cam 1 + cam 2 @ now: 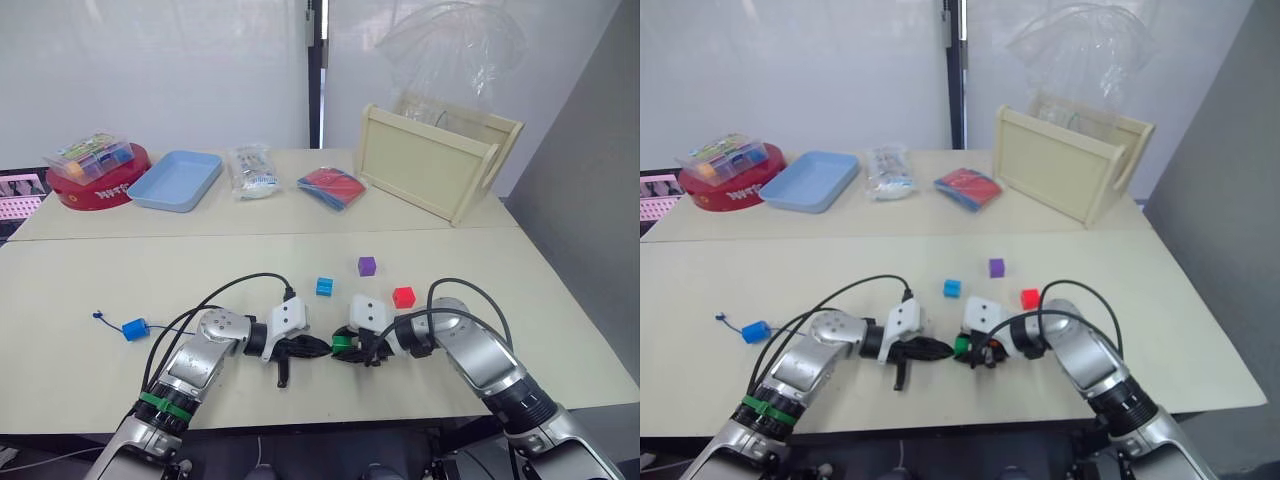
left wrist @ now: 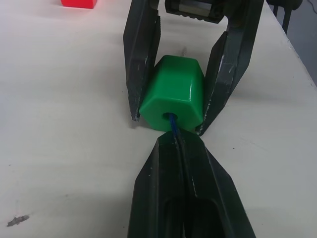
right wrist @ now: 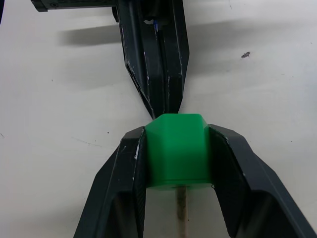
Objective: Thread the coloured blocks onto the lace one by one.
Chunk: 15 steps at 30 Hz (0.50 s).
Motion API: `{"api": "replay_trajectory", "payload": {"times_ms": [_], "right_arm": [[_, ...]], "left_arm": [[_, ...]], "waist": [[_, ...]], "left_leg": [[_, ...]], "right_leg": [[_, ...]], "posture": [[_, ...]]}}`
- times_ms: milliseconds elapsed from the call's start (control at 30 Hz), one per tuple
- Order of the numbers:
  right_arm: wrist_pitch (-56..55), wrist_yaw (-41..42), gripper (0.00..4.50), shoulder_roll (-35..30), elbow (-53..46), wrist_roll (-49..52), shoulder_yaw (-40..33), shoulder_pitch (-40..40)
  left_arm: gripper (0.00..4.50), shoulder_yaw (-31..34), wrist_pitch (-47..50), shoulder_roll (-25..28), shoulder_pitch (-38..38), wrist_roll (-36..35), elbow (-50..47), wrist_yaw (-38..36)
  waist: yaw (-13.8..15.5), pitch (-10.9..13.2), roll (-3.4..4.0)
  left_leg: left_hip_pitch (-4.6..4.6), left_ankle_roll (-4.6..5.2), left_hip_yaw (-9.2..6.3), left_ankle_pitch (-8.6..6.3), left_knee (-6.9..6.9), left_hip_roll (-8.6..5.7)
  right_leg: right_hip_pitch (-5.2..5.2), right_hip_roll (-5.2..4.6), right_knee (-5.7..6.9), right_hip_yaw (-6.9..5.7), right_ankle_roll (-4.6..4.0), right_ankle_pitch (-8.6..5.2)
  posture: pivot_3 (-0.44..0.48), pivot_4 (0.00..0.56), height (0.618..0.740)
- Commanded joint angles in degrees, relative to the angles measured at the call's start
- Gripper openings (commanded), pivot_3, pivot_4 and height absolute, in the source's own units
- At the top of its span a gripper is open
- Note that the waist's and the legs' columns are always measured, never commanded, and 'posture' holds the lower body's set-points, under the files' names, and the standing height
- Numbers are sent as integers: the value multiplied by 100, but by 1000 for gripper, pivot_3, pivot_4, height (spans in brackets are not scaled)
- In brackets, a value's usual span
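My right gripper (image 3: 177,132) is shut on the green block (image 3: 177,148), held just above the table near its front middle. My left gripper (image 2: 178,143) is shut on the dark-blue lace (image 2: 172,122), which enters the hole in the green block's face. The lace's pale tip (image 3: 182,208) sticks out of the block's other side. The two grippers meet tip to tip. A blue block (image 1: 135,328) sits on the lace at the left, close to the small knot (image 1: 98,316). Loose behind the grippers lie the cyan block (image 1: 324,286), purple block (image 1: 367,265) and red block (image 1: 403,296).
Along the far table stand a red round tin (image 1: 100,188) with a clear box (image 1: 90,152) of mixed pieces on it, a light-blue tray (image 1: 175,180), a clear packet (image 1: 252,170), a red-and-blue packet (image 1: 332,187) and a wooden crate (image 1: 435,160) with a plastic bag.
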Motion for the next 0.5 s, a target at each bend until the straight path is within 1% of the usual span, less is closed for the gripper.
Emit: {"api": "replay_trajectory", "payload": {"times_ms": [33,133,233,333,400,500], "right_arm": [[109,-60,1343,77,-89,3,186,108],[130,-61,1343,53,-125,8,181,124],[166,-57,1343,23,-175,24,165,132],[259,-61,1343,2,-298,72,115,135],[332,-79,1343,-7,-404,108,75,144],[460,-130,1343,-29,-585,165,-15,164]], "left_arm": [[18,-95,3,-40,26,1,-104,23],[18,-66,36,29,58,9,-151,30],[18,106,179,85,37,-156,-265,21],[818,278,471,150,-15,-434,-494,-75],[1483,338,709,252,-18,-647,-710,-228],[2503,355,873,392,-35,-766,-915,-308]], "waist": [[2,0,0],[-5,0,0],[-12,0,0],[-16,0,0],[-17,0,0],[-13,0,0]], "left_leg": [[0,0,0,0,0,0],[0,0,0,0,0,0],[0,0,0,0,0,1],[-2,0,0,0,0,1],[-6,0,-1,0,0,1],[-10,0,-1,0,-1,1]], "right_leg": [[0,0,0,0,0,0],[0,0,0,0,0,0],[0,1,0,0,0,0],[-2,1,0,0,0,0],[-6,2,0,-1,0,0],[-8,1,-2,0,0,0]], "posture": [[0,150,740],[0,150,740],[0,150,740],[0,150,740],[0,150,740],[0,150,740]]}}
